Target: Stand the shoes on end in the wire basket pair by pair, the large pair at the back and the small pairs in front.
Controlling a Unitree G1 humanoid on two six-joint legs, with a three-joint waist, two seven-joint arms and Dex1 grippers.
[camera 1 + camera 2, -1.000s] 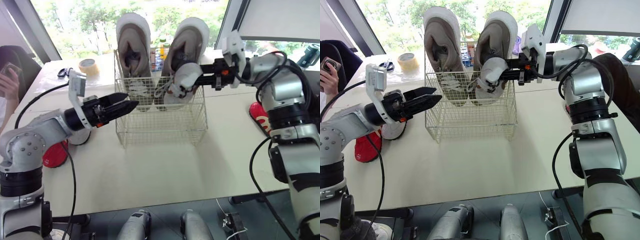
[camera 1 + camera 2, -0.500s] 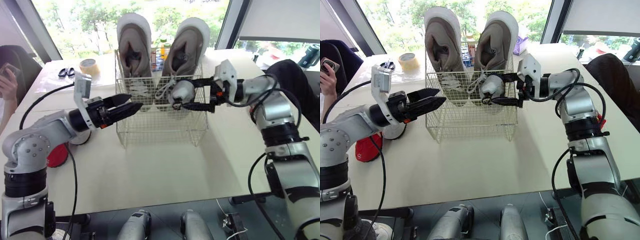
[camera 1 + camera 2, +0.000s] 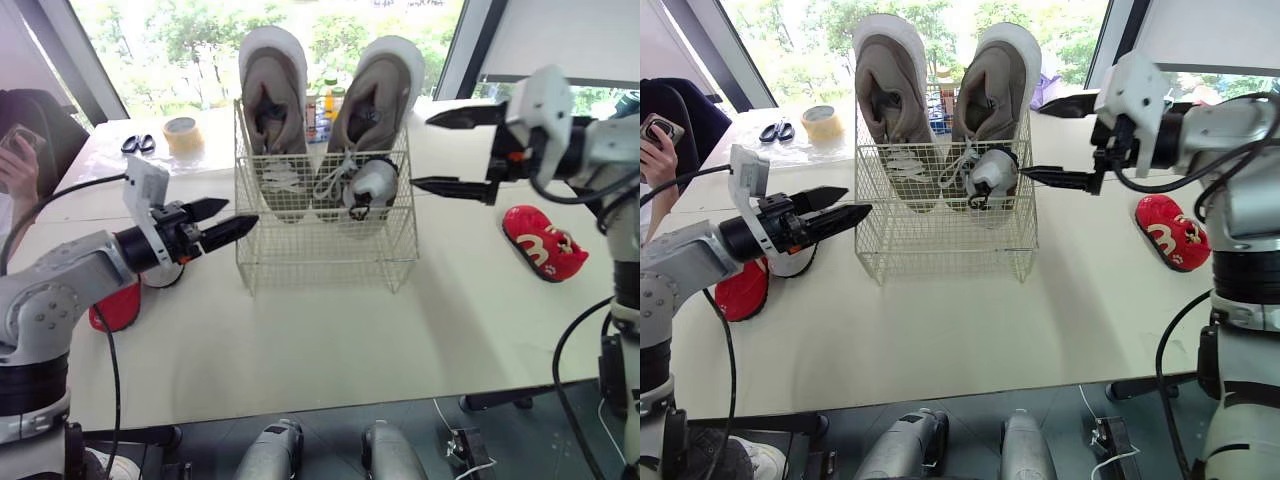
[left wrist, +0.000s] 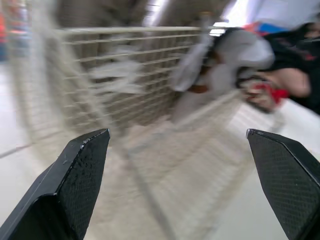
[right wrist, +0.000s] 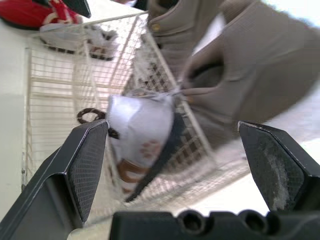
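Right hand (image 3: 424,151) empty, spread wide apart, just right of wire basket (image 3: 325,250); small white shoe (image 3: 370,185) stands inside, front. Left hand (image 3: 222,214) apart, left of basket.

A roll of tape (image 3: 181,131) lies on the pale tabletop (image 3: 330,340) beyond the left jaws, with black-handled scissors (image 3: 134,143) just beside it, further left. Well out to the left of those jaws, a person's hand (image 3: 14,165) holds a phone (image 3: 656,126). Small bottles (image 3: 322,100) stand far back, between the left jaws and the right jaws.
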